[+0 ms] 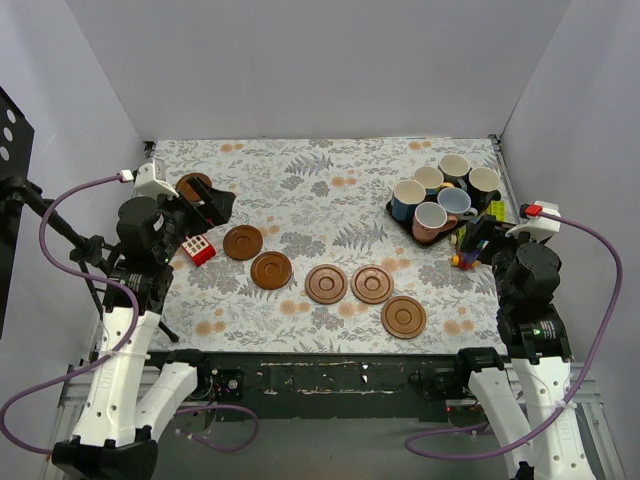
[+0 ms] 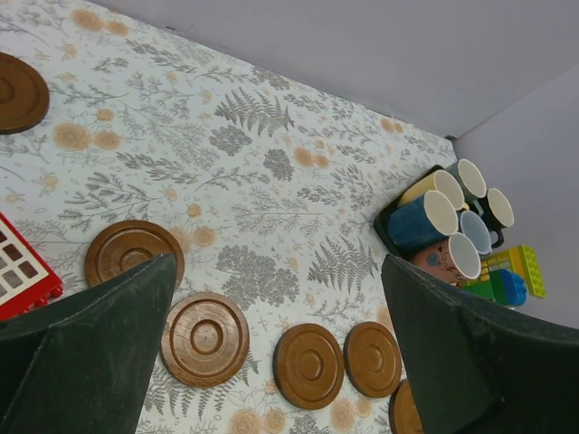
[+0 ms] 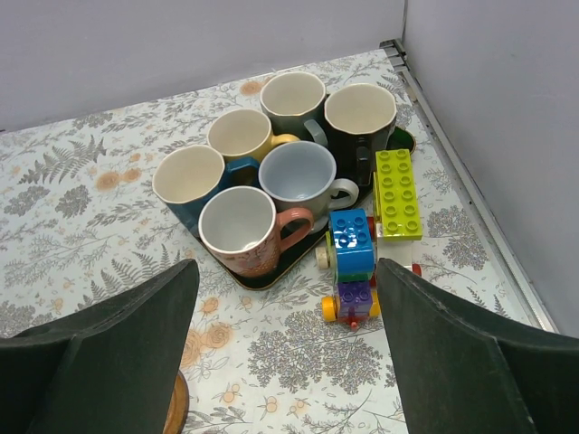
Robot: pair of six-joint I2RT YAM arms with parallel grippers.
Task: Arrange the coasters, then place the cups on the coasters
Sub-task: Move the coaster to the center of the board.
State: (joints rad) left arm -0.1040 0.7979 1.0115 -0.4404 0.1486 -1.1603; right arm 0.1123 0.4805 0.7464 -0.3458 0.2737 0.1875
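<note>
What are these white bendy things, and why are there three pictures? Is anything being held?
They are two robot arms. Each ends in a pincer: the left pincer and the right pincer. One picture looks down from above; the other two come from cameras on the wrists, so the dark shapes are each pincer's own fingers. On the flowery table lie six brown coasters, a tray of cups and toy blocks. Both pincers are open and hold nothing.

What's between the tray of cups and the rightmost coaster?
Nothing; in the top view only bare flowered tablecloth separates the cups from that coaster.
</note>
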